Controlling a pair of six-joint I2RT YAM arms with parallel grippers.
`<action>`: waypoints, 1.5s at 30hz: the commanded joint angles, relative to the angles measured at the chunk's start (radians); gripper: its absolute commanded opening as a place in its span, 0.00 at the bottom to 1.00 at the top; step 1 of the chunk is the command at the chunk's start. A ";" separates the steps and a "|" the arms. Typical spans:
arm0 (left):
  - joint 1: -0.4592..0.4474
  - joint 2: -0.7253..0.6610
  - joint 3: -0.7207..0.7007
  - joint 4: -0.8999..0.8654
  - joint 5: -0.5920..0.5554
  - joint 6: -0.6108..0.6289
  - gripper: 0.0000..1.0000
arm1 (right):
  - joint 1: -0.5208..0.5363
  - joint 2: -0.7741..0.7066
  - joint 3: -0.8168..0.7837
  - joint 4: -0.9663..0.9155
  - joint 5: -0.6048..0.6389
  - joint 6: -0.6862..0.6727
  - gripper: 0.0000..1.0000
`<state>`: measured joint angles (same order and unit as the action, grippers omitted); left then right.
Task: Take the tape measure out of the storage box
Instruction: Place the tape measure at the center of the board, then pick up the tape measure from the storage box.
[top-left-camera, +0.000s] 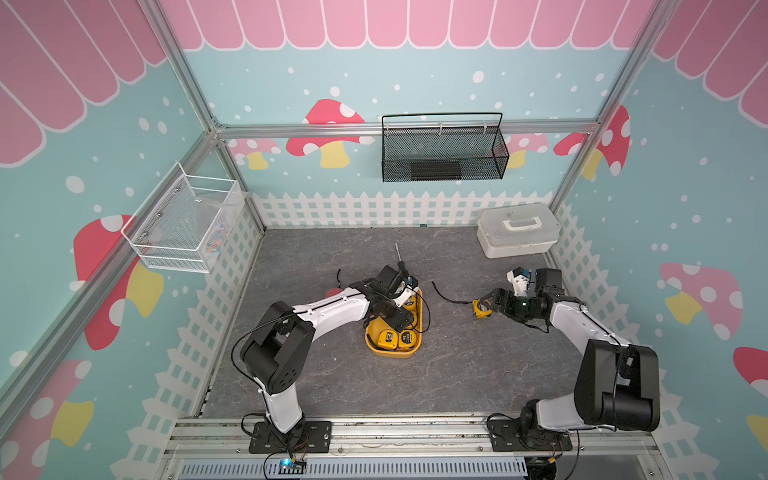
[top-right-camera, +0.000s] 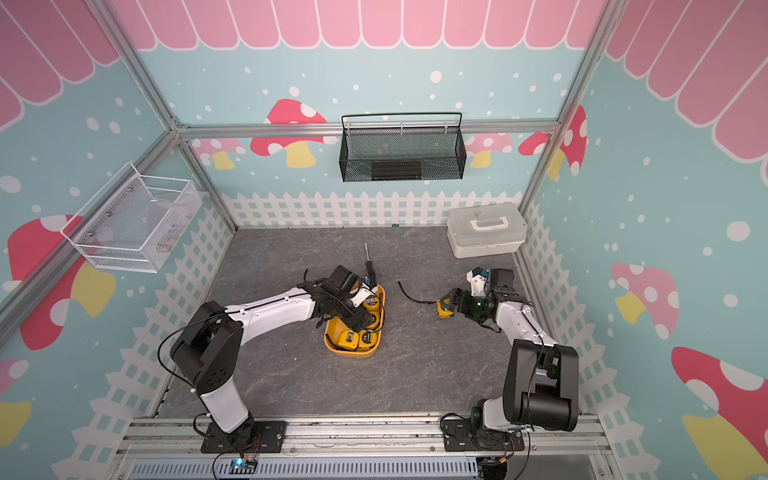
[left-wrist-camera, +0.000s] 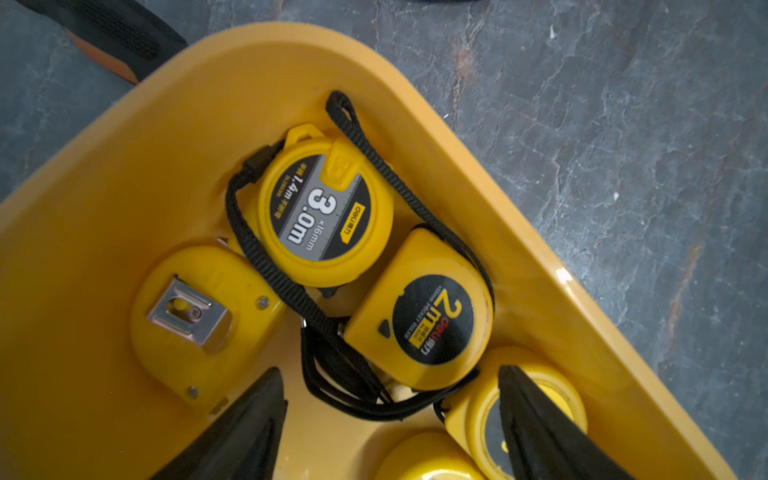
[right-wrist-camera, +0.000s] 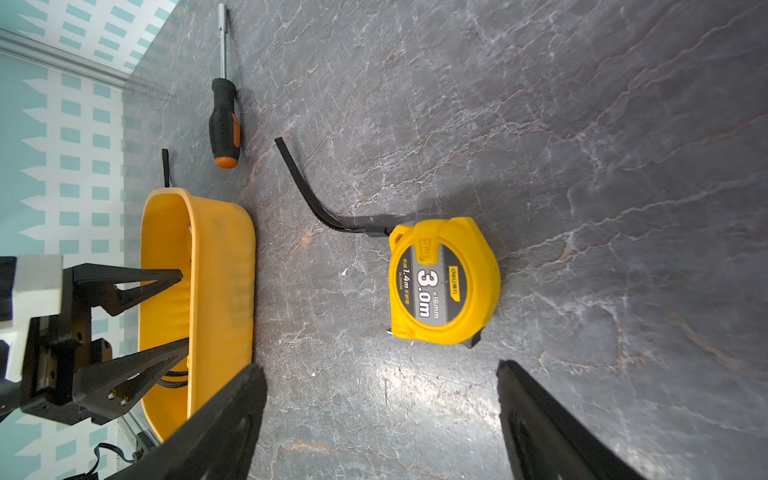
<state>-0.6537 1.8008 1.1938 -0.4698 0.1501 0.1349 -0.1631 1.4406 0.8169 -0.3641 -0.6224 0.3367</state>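
Tapes (left-wrist-camera: 324, 208) are lying in the box (top-left-camera: 392, 353), which is sitting mid-surface (top-left-camera: 332, 382). Another tape (right-wrist-camera: 444, 282) is lying right of it, well apart. A screwdriver (top-left-camera: 400, 257) is lying just behind the box; a case (top-left-camera: 517, 230) is sitting in the far right corner.

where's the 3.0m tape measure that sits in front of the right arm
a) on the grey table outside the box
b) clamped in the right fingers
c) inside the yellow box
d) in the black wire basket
A: the tape measure lies flat on the table, apart from the storage box, and the right fingers stand open short of it, touching nothing.
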 joint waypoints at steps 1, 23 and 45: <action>-0.010 0.024 0.040 -0.012 0.000 0.011 0.82 | 0.007 0.017 0.019 -0.004 -0.013 -0.013 0.88; -0.031 0.119 0.107 -0.047 0.042 0.068 0.74 | 0.009 0.048 0.010 0.023 -0.043 -0.004 0.89; -0.035 0.187 0.155 -0.088 0.020 0.092 0.68 | 0.010 0.081 0.001 0.043 -0.060 -0.004 0.89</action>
<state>-0.6830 1.9732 1.3212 -0.5323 0.1822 0.2008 -0.1616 1.5101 0.8169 -0.3283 -0.6708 0.3374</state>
